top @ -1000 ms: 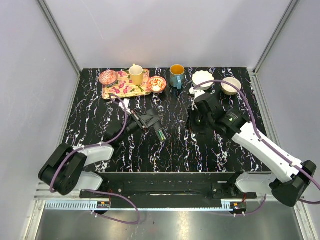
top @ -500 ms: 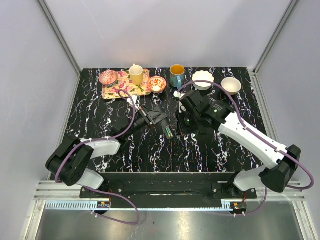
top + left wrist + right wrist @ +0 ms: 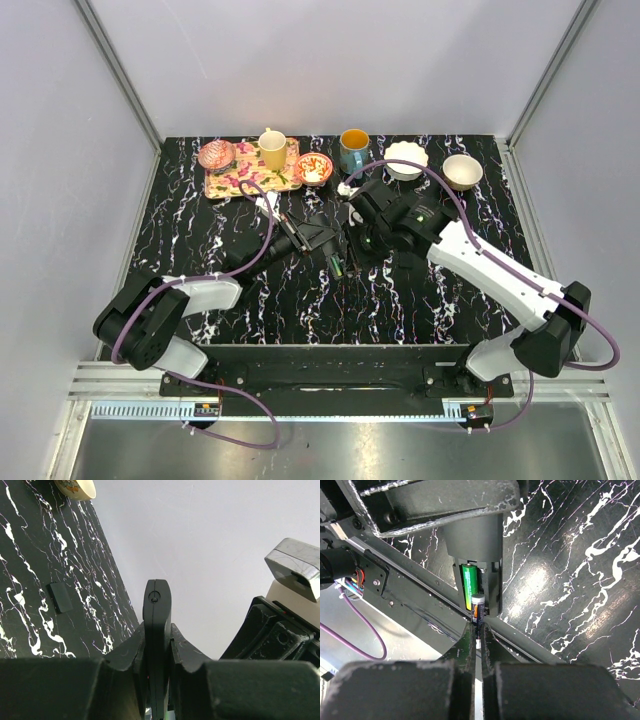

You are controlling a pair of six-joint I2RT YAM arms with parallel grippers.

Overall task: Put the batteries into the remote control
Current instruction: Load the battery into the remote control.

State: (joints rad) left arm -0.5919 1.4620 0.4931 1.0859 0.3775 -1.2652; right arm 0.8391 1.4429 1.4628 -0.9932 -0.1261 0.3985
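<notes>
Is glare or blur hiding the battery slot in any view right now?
Right wrist: no, slot in the remote, seated battery and held battery are sharp; glare only on the table; near fingers soft. Left wrist: remote edge-on, dark against the bright wall, slot hidden. Top: even light, slot too small to read.

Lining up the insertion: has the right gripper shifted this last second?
Yes. The right gripper moved left, closer to the remote.
</notes>
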